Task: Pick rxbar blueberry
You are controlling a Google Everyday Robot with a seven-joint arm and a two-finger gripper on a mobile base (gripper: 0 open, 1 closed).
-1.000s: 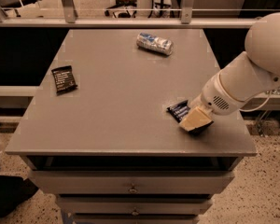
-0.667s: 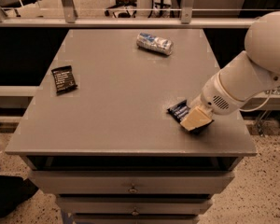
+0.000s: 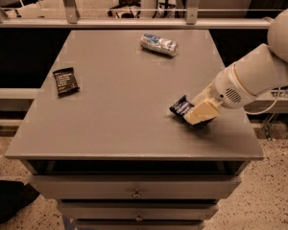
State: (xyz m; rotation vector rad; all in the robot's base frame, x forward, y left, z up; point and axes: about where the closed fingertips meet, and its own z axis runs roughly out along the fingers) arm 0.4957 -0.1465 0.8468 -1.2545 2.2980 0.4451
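Note:
The rxbar blueberry [image 3: 180, 107], a dark navy wrapper with white text, is held in my gripper, just off the right front of the grey table [image 3: 125, 123]. Only its left end shows. Its right end is hidden under my gripper [image 3: 200, 113], whose cream-coloured tip grips the bar just above the table. The white arm reaches in from the right edge of the view.
A smaller black wrapper with white text [image 3: 66, 81] lies near the table's left edge. A silver-and-blue can [image 3: 159, 44] lies on its side at the back. Drawers sit below the front edge, and a rail runs behind the table.

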